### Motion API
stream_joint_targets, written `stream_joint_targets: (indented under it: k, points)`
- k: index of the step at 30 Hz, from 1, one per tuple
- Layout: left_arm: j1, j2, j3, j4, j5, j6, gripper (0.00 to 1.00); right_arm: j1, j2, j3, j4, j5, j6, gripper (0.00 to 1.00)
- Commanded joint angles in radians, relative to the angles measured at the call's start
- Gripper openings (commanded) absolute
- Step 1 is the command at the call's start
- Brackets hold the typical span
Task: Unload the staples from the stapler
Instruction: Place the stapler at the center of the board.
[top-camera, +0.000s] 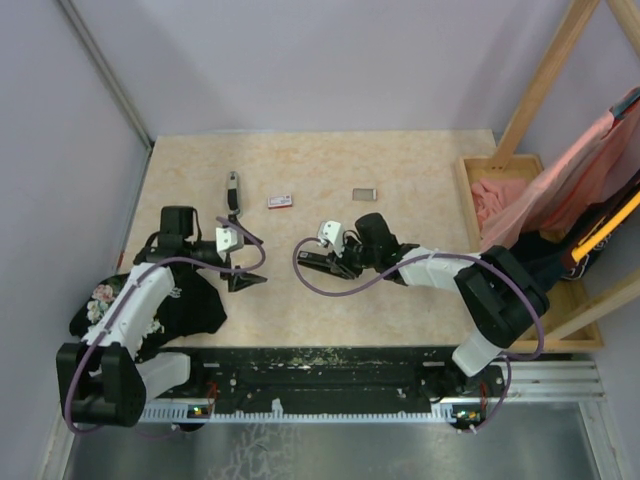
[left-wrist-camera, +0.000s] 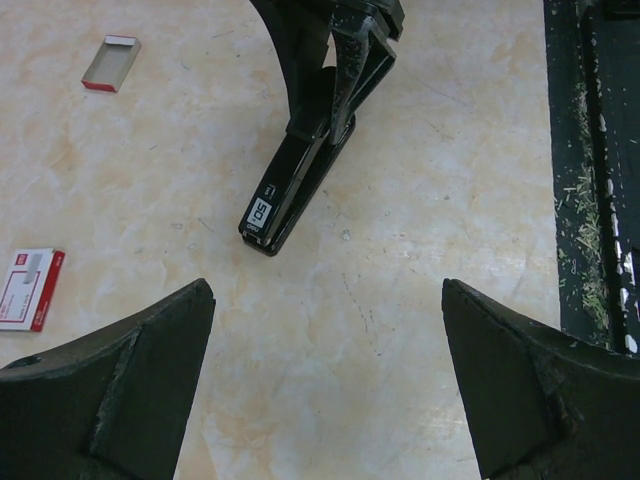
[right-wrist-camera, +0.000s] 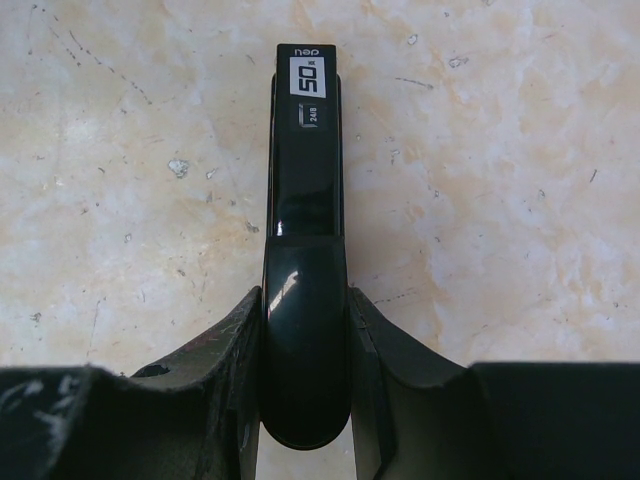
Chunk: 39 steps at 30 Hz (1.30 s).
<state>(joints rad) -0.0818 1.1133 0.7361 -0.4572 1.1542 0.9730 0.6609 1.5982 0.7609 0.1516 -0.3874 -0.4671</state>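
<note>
While clamping the rear of the stapler (right-wrist-camera: 304, 200) in the right gripper (right-wrist-camera: 305, 310), points its long axis nose-first across the table (left-wrist-camera: 420, 180) at the left gripper (left-wrist-camera: 328, 290), fingers spread wide, empty, near but apart; staples unseen, likely inside.

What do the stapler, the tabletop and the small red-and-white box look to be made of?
The stapler looks like glossy black plastic, possibly painted metal: sharp highlights, white printed label. The tabletop seems a smooth beige marbled laminate or stone-look sheet, finely scratched and specked. The red-and-white box looks like matte printed cardboard: dull, no glare.
</note>
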Motion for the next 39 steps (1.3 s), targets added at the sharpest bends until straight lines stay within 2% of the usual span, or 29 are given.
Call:
stream_joint_targets:
  k: [1,4,9,12,14,18,24,29,39]
  points:
    - [-0.029,0.04,0.027,-0.064,0.021,0.102,1.0,0.011,-0.016,0.028,0.098,-0.045,0.004,0.23]
    - [-0.055,0.075,0.046,-0.084,0.011,0.131,1.0,0.011,-0.022,0.031,0.083,-0.046,-0.003,0.39]
    - [-0.098,0.127,0.076,-0.084,-0.007,0.147,1.0,0.011,-0.055,0.04,0.043,-0.043,-0.024,0.6]
    - [-0.121,0.157,0.094,-0.06,-0.025,0.139,1.0,0.004,-0.112,0.04,0.02,-0.048,-0.026,0.85]
    - [-0.136,0.176,0.106,-0.034,-0.036,0.127,1.0,-0.008,-0.154,0.042,0.0,-0.061,-0.025,0.94]
    - [-0.175,0.217,0.131,0.038,-0.079,0.076,1.0,-0.057,-0.232,0.077,-0.104,-0.118,-0.006,0.98]
    - [-0.267,0.288,0.161,0.172,-0.181,-0.003,1.0,-0.145,-0.35,0.12,-0.232,-0.147,0.066,0.99]
    - [-0.351,0.382,0.232,0.185,-0.237,-0.009,1.0,-0.167,-0.408,0.131,-0.315,-0.093,0.107,0.99]
    - [-0.477,0.566,0.378,0.186,-0.311,-0.004,0.94,-0.322,-0.463,0.081,-0.352,-0.146,0.134,0.99]
